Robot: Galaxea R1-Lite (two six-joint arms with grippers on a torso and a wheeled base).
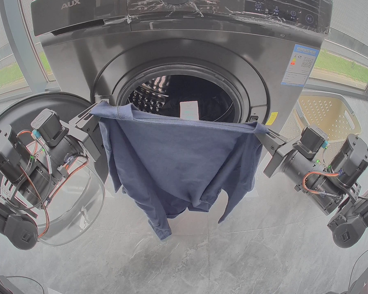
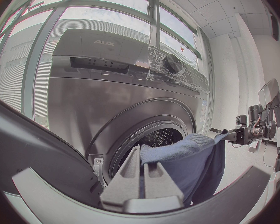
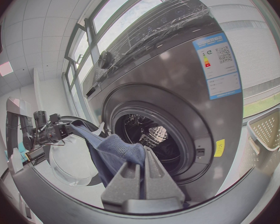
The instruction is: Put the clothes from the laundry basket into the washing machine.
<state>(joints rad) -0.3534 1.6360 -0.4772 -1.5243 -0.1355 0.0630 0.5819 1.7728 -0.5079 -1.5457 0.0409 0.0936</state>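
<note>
Head view: shirt [image 1: 180, 164] stretched between grippers [image 1: 95, 110] [image 1: 261, 132].

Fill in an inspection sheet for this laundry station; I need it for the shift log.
Surface: grey tiled floor.
Job's things: blue shirt stretched before the open washing machine; laundry basket on the robot's right of it.
Clutter: nothing seen.
Grippers: left gripper and right gripper, fingers shut on the shirt's upper corners.
Cables: orange wires on both wrists.
Surroundings: machine door swung open leftward; windows behind.
</note>
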